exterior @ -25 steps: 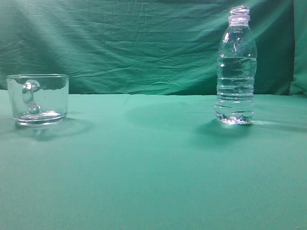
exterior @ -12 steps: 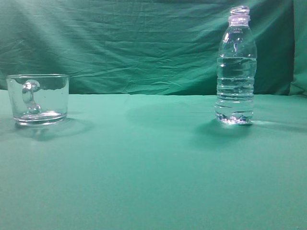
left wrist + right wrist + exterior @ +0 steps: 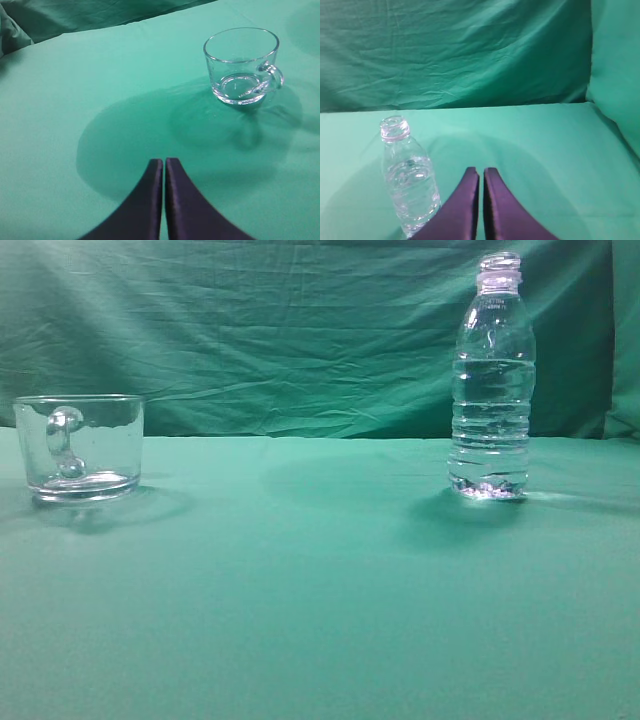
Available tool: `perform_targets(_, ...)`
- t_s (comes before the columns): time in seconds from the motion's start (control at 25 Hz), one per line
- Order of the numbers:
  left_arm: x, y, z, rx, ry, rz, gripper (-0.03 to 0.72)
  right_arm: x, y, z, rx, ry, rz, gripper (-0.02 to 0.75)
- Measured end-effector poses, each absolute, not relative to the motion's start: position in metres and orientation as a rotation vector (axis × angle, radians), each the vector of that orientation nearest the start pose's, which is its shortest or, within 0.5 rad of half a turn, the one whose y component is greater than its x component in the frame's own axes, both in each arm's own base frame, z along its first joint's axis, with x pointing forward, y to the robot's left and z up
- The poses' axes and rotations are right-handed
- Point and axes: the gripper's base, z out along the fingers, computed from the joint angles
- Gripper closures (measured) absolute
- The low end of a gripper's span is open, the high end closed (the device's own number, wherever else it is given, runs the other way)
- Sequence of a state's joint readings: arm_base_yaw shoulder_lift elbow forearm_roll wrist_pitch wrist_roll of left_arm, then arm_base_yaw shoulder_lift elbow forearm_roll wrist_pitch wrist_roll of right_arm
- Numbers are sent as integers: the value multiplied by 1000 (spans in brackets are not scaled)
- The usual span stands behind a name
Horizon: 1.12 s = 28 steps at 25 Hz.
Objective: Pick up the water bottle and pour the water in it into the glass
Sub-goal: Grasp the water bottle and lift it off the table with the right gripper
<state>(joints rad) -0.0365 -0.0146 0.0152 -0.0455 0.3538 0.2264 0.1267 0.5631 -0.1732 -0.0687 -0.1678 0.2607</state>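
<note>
Green cloth [image 3: 300,590]; water bottle [image 3: 491,380] unlabelled, neck embossing unreadable

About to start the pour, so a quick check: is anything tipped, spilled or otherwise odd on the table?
Nothing stands out. The water bottle stands upright, uncapped, with no spill visible around it. The glass sits upright and looks empty. Both grippers are shut, touching nothing.

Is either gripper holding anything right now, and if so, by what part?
Nothing is held. The left gripper and right gripper are shut and empty; the tall clear plastic bottle stands untouched.
</note>
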Motion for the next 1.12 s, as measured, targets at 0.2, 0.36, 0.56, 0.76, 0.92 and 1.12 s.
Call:
perform_targets(0.2, 53, -3, 177, 213, 1826, 89, 688, 136, 33, 234, -141, 1704, 281, 738)
perform_targets(0.36, 53, -3, 177, 213, 1826, 89, 688, 147, 55, 227, -306, 1695, 364, 738)
perform_targets(0.56, 53, -3, 177, 213, 1826, 89, 688, 163, 65, 209, -334, 1739, 422, 689)
perform_targets(0.76, 53, -3, 177, 213, 1826, 89, 688, 178, 73, 191, -333, 1754, 491, 399)
perform_targets(0.92, 53, -3, 177, 213, 1826, 89, 688, 193, 77, 180, -288, 1751, 532, 110)
perform_targets(1.12, 53, -3, 177, 213, 1826, 89, 688, 218, 83, 166, -252, 1795, 536, 94)
